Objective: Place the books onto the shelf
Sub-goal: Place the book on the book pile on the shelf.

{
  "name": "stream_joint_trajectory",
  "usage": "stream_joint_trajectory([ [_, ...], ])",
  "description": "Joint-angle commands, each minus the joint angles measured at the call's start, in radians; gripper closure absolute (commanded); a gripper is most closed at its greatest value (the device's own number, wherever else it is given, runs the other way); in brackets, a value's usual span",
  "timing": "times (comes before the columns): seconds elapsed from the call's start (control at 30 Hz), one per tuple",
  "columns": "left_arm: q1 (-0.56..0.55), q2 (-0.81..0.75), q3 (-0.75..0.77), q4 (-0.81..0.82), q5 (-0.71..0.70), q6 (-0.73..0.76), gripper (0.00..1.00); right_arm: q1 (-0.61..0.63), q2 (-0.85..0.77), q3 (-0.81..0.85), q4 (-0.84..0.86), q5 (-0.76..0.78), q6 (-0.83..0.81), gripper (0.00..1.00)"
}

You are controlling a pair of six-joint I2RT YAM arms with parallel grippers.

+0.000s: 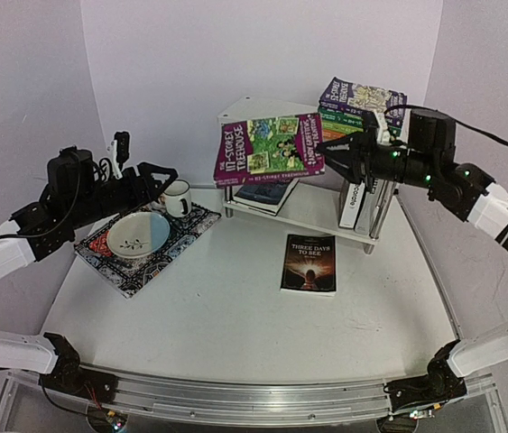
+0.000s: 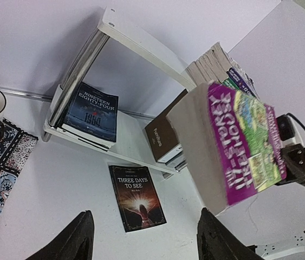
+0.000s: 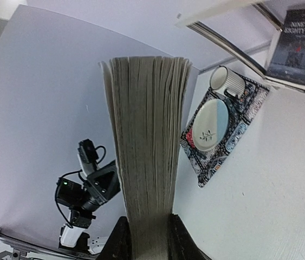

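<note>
My right gripper [image 1: 327,150] is shut on a thick purple book [image 1: 269,149], holding it flat in the air in front of the white shelf [image 1: 312,215]. The right wrist view shows the book's page edge [image 3: 147,135] clamped between both fingers [image 3: 118,241]. A stack of books [image 1: 362,101] lies on the top board. A dark blue book [image 1: 263,193] and upright books [image 1: 353,200] are on the lower board. A black book [image 1: 309,262] lies on the table. My left gripper [image 1: 163,173] is open and empty over the placemat, with the black book [image 2: 137,197] seen between its fingertips [image 2: 76,238].
A patterned placemat [image 1: 181,233] at the left carries a bowl [image 1: 138,234] and a white mug [image 1: 178,198]. White walls close in behind and on both sides. A metal rail [image 1: 254,397] runs along the near table edge.
</note>
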Motion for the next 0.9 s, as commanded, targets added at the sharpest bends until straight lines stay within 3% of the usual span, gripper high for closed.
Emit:
stream_joint_trajectory([
  [0.0,0.003,0.006,0.006,-0.012,-0.022,0.009,0.34,-0.016,0.032,0.166,0.067,-0.014,-0.022,1.00],
  [0.4,0.003,0.028,0.000,-0.012,-0.022,0.008,0.34,-0.153,0.137,0.441,0.033,0.030,0.007,1.00],
  [0.87,0.003,0.030,-0.020,-0.012,-0.022,0.006,0.34,-0.473,0.219,0.562,0.038,-0.135,0.146,1.00],
])
